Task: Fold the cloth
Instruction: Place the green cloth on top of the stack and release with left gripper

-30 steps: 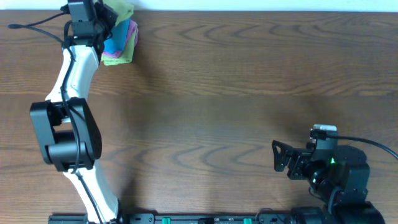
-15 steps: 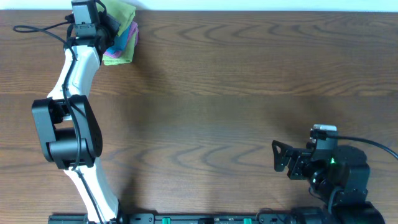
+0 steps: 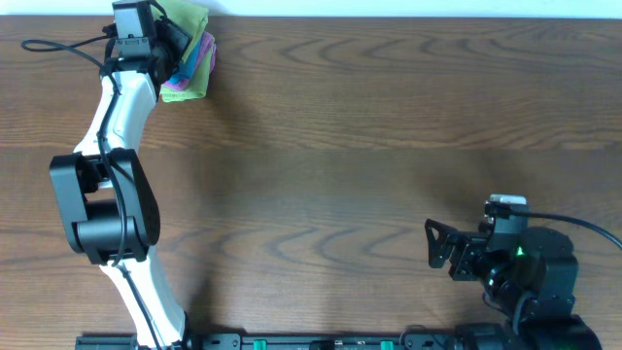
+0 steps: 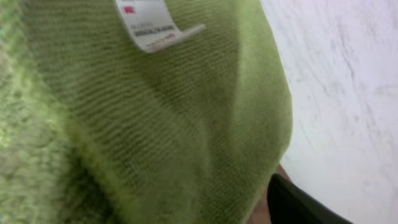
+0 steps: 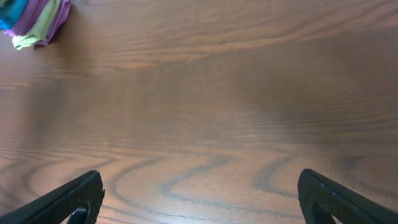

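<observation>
Cloth loc: lime-green cloth (image 4: 155,124) bunched at upper left of overhead frame, on top of a stack (image 3: 185,83) of folded cloths, near far edge of table (image 3: 369,146). Not spread.
Tag: white tag (image 4: 151,25) at top of L wrist view, facing cam.
L gripper (image 3: 170,37): right at the cloth. Cloth fills the wrist view and only one dark finger (image 4: 298,202) shows, lower right. Clamped or apart: apart.
R gripper (image 5: 199,190): lower right of overhead frame, fingers wide apart, nothing between, well apart from cloth.
Stage (judged): pick-up from stack; no fold begun.
Risk 1: bite too deep, so blue cloth (image 3: 183,60) and pink cloth (image 3: 206,51) come along or stack gets dragged.
Risk 2: shallow pinch on soft pile, so cloth slips out on lift.
Risk 3: a push instead of a pull sends cloth off far edge.
Risk 4: cloth arrives crumpled mid-table; folding w/o flattening first gives uneven layers, tag buried inside.
</observation>
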`<state>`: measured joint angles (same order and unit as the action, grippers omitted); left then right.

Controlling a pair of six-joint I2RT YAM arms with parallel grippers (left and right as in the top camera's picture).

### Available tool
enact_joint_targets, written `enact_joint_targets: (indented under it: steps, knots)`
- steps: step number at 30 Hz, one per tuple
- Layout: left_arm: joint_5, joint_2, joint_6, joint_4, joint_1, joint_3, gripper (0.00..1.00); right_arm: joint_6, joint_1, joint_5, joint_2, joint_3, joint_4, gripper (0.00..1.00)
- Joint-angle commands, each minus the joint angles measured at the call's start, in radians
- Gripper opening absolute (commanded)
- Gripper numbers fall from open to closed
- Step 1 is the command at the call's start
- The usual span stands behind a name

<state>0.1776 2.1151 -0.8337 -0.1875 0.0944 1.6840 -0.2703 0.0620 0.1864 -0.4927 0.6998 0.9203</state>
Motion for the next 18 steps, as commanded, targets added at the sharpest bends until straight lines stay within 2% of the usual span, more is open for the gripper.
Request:
enact_joint_targets:
  steps: [1,3,5,18]
  knots:
    - [0.042,0.009,0.027,-0.005,0.008,0.023,0.78,-0.010,-0.006,-0.003,0.003,-0.004,0.001,0.99]
    - [0.060,0.009,0.041,-0.013,0.010,0.023,0.91,-0.010,-0.006,-0.003,0.003,-0.004,0.001,0.99]
    - [0.063,0.008,0.042,-0.033,0.012,0.023,0.97,-0.010,-0.006,-0.003,0.003,-0.004,0.001,0.99]
    - [0.078,-0.056,0.074,-0.089,0.018,0.023,0.95,-0.010,-0.006,-0.003,0.003,-0.004,0.001,0.99]
